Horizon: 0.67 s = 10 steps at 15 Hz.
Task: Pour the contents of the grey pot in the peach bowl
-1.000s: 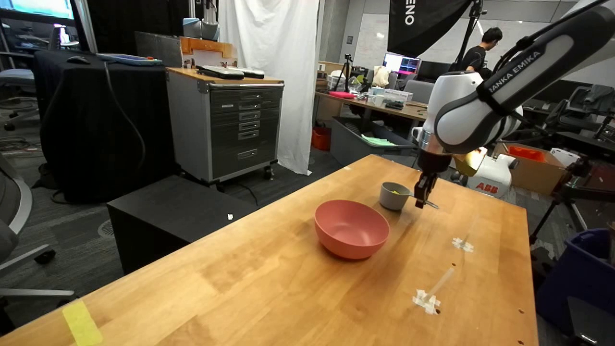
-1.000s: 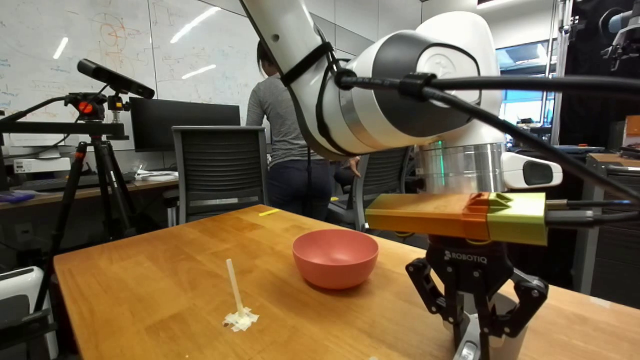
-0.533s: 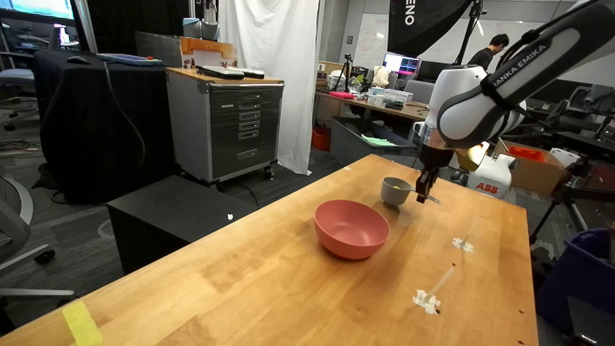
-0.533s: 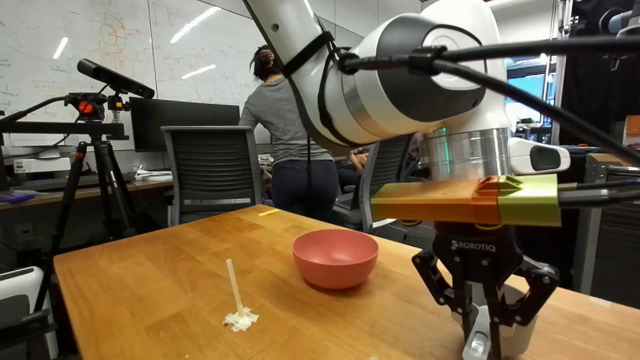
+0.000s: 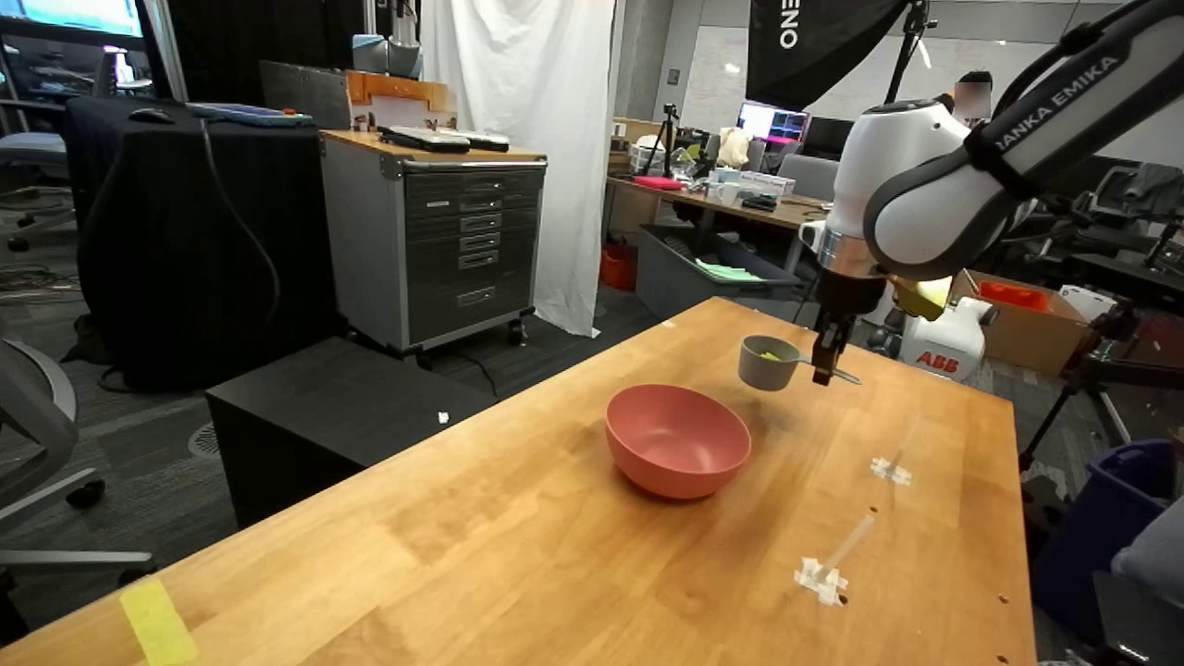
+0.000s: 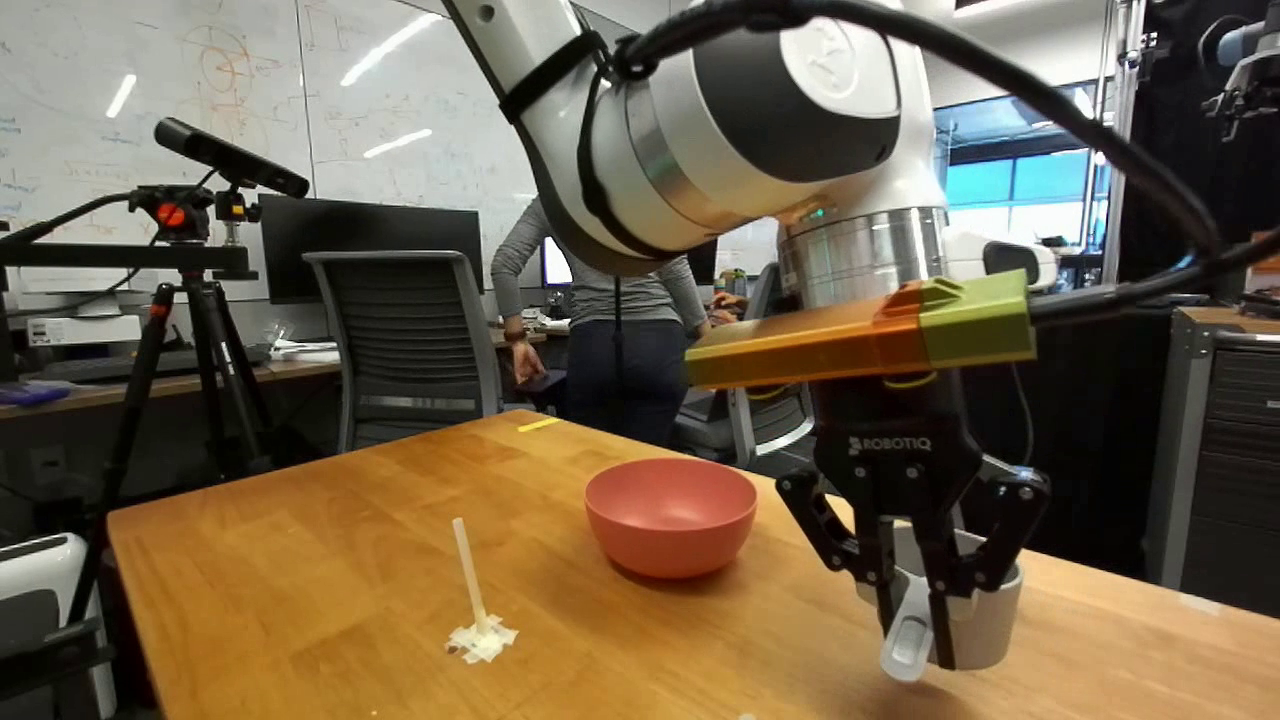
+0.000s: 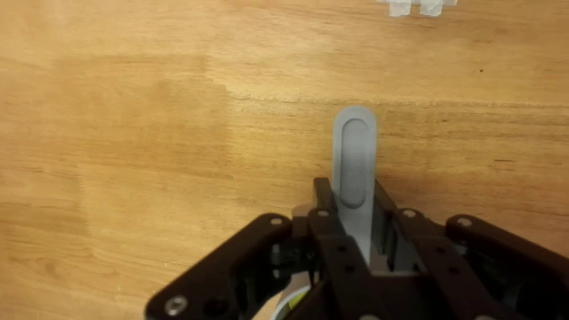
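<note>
The grey pot [image 5: 764,372] hangs a little above the table, roughly upright, beside the peach bowl; it also shows in an exterior view [image 6: 988,628]. My gripper [image 6: 914,640] is shut on the pot's handle, pointing down. In the wrist view the handle [image 7: 354,164] runs between the fingertips [image 7: 350,183], and only a sliver of the pot's rim shows. The contents [image 5: 770,356] show as yellow bits inside the pot; one yellow patch shows in the wrist view [image 7: 296,301]. The peach bowl [image 5: 678,474] stands on the table, its visible inside bare; it also shows in an exterior view [image 6: 670,550].
The wooden table [image 5: 518,536] carries taped-down pale sticks, one at the near side [image 5: 823,578] and one farther back [image 5: 891,470]. One upright stick [image 6: 470,580] shows left of the bowl. A yellow tape strip [image 5: 157,622] marks a table corner. A thick black cable [image 6: 1100,130] hangs from the arm.
The gripper has risen with the pot, and the pot has come off the table. In an exterior view it has shifted slightly right and up. The bowl has not moved.
</note>
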Tool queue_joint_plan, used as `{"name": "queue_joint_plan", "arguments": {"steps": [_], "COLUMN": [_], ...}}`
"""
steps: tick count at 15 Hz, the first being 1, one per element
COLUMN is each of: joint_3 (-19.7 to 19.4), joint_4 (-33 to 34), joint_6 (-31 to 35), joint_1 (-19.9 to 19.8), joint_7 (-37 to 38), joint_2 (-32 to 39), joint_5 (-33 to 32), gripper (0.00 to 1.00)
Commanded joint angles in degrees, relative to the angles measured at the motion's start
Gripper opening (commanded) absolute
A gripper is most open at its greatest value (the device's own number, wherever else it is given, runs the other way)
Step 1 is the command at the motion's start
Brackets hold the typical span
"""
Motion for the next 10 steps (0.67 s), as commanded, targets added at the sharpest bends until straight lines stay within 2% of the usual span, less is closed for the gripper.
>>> {"name": "queue_joint_plan", "arguments": {"steps": [1,10], "joint_3": [-1.4,-3.7], "joint_4": [-3.5,-3.7], "joint_6": [1.4,1.8], "joint_1": [3.3,9.1], "joint_7": [4.6,15.1], "joint_2": [-2.8,-1.9], "joint_5": [-3.5,-10.1], "gripper": [0.06,0.06]}}
